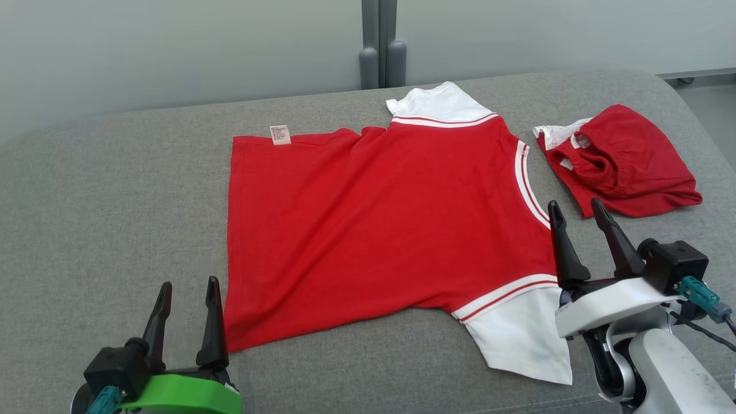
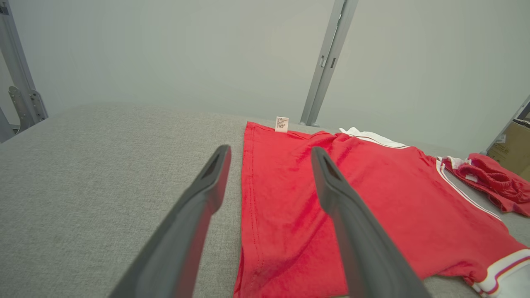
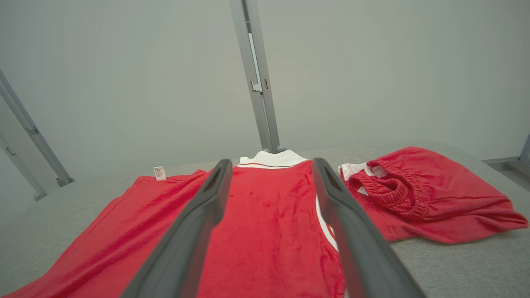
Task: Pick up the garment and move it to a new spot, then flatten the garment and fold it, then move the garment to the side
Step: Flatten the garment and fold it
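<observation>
The garment (image 1: 374, 224) is a red T-shirt with white sleeves and striped trim, spread fairly flat across the grey padded table (image 1: 115, 201), collar toward the right; a white label sticks up at its far left corner. It also lies ahead in the left wrist view (image 2: 290, 198) and the right wrist view (image 3: 265, 231). My left gripper (image 1: 187, 287) hovers open just off the shirt's near left corner, nothing between its fingers. Over the collar edge, beside the near white sleeve, my right gripper (image 1: 575, 210) stands open and empty too.
A crumpled pair of red shorts (image 1: 621, 161) with an elastic waistband lies at the table's far right, close behind my right gripper. A grey metal post (image 1: 382, 43) rises behind the table against a pale wall. Bare grey surface stretches to the left of the shirt.
</observation>
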